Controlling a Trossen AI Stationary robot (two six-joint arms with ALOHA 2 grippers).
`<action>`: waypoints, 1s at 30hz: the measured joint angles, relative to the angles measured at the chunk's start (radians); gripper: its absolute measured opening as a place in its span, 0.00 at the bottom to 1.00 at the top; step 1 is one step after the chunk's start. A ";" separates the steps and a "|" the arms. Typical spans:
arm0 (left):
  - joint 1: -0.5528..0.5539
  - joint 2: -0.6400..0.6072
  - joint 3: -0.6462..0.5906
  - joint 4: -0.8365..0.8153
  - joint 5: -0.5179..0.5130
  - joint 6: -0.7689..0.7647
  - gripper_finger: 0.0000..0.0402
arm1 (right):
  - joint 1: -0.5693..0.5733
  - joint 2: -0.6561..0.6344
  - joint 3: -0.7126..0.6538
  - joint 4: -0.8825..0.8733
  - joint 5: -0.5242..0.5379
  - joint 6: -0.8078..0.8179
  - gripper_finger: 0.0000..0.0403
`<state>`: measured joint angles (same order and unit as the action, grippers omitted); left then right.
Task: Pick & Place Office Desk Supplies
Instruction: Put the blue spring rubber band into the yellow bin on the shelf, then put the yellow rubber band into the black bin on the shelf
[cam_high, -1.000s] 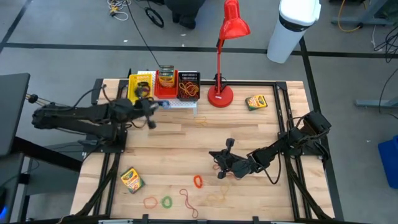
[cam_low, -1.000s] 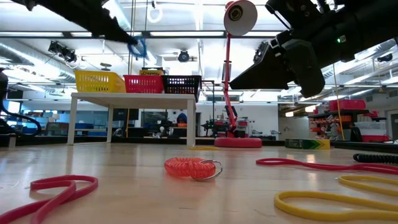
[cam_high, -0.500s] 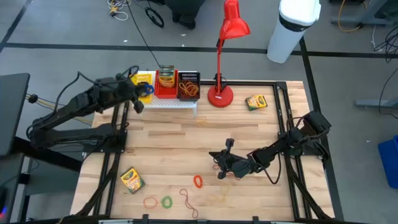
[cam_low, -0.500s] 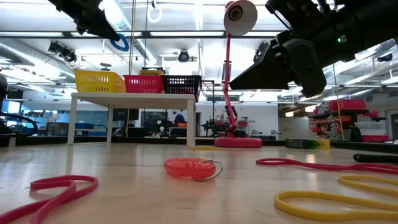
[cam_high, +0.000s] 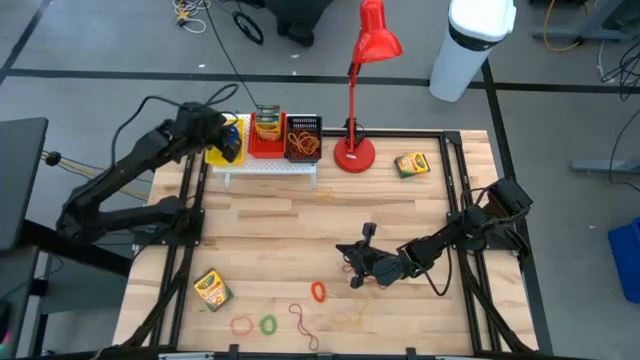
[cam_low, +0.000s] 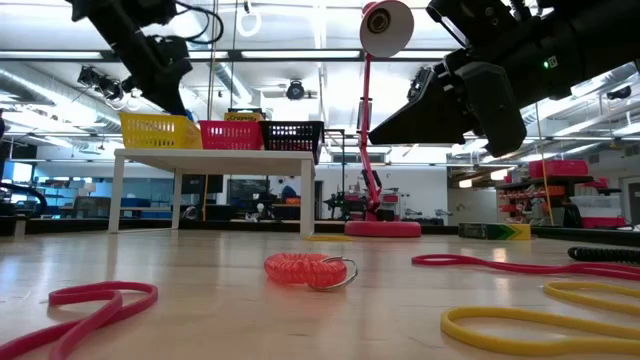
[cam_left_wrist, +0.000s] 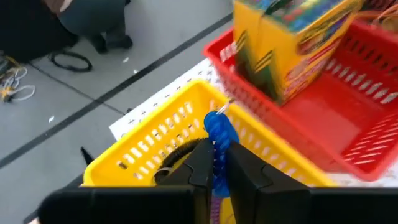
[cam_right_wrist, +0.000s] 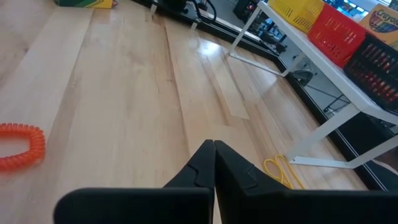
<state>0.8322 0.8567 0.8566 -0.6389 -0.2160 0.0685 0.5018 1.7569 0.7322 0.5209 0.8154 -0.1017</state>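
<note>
My left gripper (cam_high: 230, 143) is shut on a blue coiled band (cam_left_wrist: 217, 132) above the yellow basket (cam_left_wrist: 163, 134), the leftmost of three baskets on the white rack (cam_high: 268, 166). Beside it, the red basket (cam_left_wrist: 323, 118) holds an upright crayon box (cam_left_wrist: 292, 43). Two more crayon boxes lie flat on the table, one near left (cam_high: 211, 289) and one far right (cam_high: 411, 164). Loose bands lie near the front edge: an orange coil (cam_high: 319, 292), a green loop (cam_high: 268, 323) and a red one (cam_high: 300, 322). My right gripper (cam_high: 352, 266) is shut and holds nothing. My left gripper pinches the blue coiled band between its two fingers (cam_left_wrist: 202, 163). The band's free end (cam_left_wrist: 216, 122) sticks out past the fingertips. The fingers slant down toward the yellow basket from the table's near left. The band is lifted clear, over the basket's rim.
The black basket (cam_high: 303, 138) holds several bands. The red desk lamp (cam_high: 355, 150) stands right of the rack. A yellow band (cam_high: 350, 318) and an orange loop (cam_high: 242, 324) lie near the front edge. Bare wood lies mid-table.
My left gripper has swung from over the table's left part toward the far edge, carrying the blue band. It has turned and tipped downward, and now stands over the yellow basket. It has stayed shut on the band.
</note>
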 joint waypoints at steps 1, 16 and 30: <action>0.007 0.006 0.000 -0.006 0.003 0.001 0.10 | 0.000 0.000 0.000 0.000 0.000 0.000 0.01; 0.012 -0.093 0.000 -0.057 0.013 0.025 0.49 | 0.000 0.000 0.000 0.001 0.001 0.000 0.02; -0.240 -0.342 -0.132 -0.010 0.164 -0.058 0.27 | -0.053 0.000 -0.002 -0.035 -0.029 0.102 0.01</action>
<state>0.5926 0.5148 0.7247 -0.6494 -0.0523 0.0105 0.4484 1.7569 0.7304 0.4855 0.7860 0.0004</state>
